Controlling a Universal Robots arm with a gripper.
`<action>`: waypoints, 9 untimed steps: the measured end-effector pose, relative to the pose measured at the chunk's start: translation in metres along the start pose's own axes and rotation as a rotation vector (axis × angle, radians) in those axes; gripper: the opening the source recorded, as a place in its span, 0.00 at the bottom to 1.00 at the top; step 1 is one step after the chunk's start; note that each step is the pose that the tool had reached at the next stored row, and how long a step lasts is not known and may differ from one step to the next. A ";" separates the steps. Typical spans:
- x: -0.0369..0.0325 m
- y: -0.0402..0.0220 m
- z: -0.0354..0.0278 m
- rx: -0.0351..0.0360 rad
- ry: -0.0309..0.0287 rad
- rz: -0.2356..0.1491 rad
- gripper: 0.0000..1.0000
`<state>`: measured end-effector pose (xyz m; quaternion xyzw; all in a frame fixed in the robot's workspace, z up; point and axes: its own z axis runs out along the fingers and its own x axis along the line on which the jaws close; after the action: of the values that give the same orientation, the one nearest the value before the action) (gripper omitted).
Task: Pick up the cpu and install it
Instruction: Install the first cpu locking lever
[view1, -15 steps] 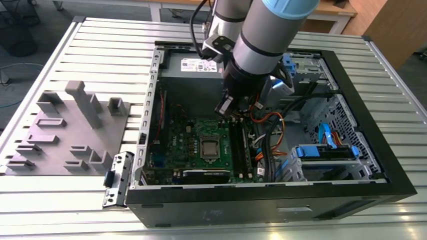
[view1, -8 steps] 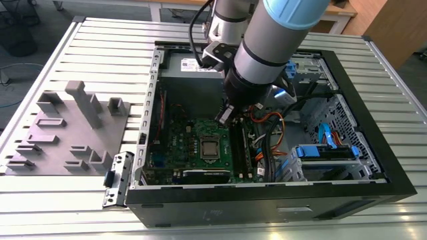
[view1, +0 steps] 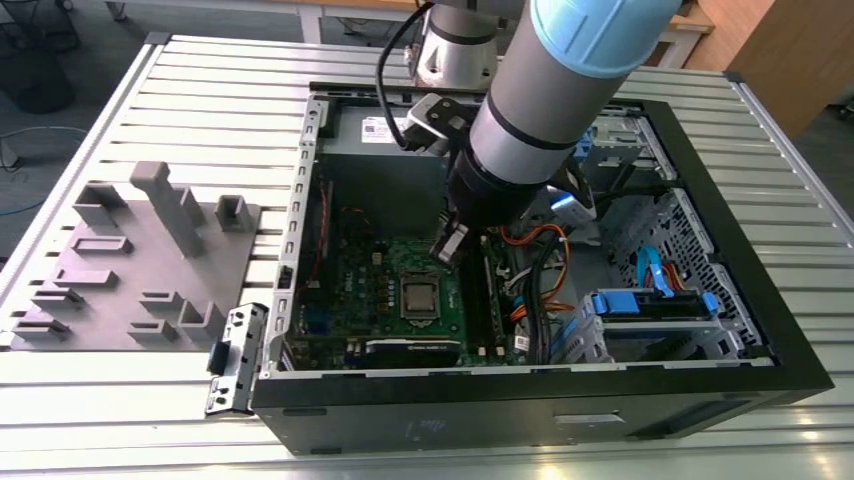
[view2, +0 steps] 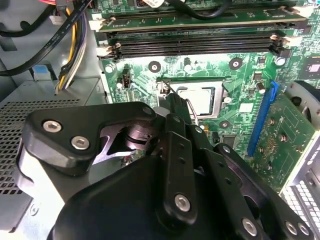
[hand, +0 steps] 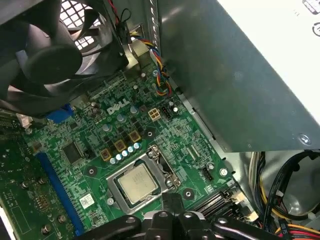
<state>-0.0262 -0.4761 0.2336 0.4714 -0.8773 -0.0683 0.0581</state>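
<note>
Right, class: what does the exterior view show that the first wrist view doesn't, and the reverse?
Exterior view: the grey moulded fixture tray on the exterior view's left, beside the black computer case. First wrist view: the black round cooling fan. Shared: the green motherboard and the silvery square cpu lying in its socket frame.

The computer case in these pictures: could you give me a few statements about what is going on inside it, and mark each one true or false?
1. The cpu lies in the socket frame on the green motherboard. True.
2. The gripper is carrying the cpu above the case. False: the chip sits in the socket, and the gripper hangs close beside it, inside the case.
3. A black fan shows in the first wrist view. True.
4. The grey parts holder sits inside the case. False: it rests on the slatted table, at the exterior view's left of the case.
</note>
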 end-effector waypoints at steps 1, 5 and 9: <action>0.0000 0.0000 0.0000 0.0000 0.0000 0.000 0.11; 0.0000 -0.0001 0.0002 0.0000 0.0000 0.000 0.11; -0.0002 -0.0008 0.0042 0.0000 0.0000 0.000 0.11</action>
<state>-0.0261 -0.4761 0.2293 0.4715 -0.8773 -0.0684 0.0581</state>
